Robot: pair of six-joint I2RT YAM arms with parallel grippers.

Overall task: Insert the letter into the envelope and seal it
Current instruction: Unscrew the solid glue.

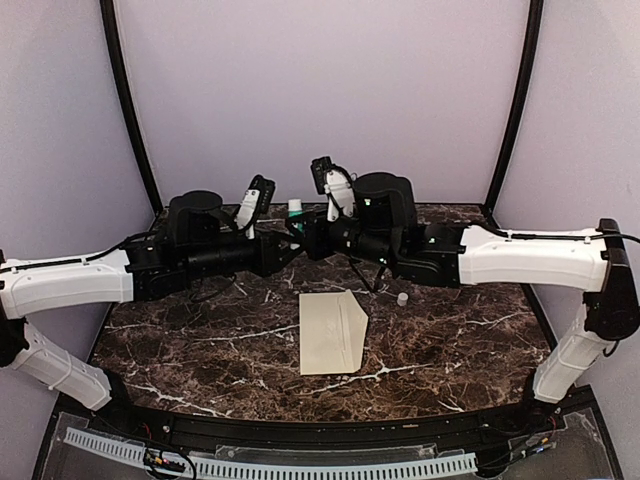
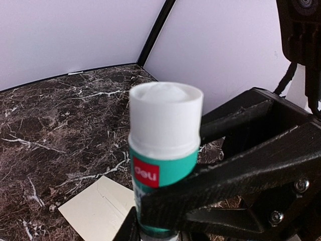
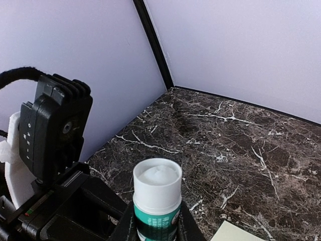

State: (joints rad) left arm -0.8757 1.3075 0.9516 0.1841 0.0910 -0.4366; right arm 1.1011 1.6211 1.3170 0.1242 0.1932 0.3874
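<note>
Paper this thin should handle as light and limp, so the cream envelope (image 1: 330, 335), lying flat mid-table on the glossy veined marble table (image 1: 190, 345) with its triangular flap toward the right, looks best pinned at a corner or lifted by the flap's edge. No separate letter shows. Beyond it, the left tool (image 2: 150, 228) and right tool (image 3: 156, 228) both clamp a rigid, smooth glue stick (image 2: 163, 135), uncapped, its waxy white tip up.

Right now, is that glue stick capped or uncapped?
Uncapped: the glue stick stands upright with bare white glue showing at its open top, and no cap on it.
</note>
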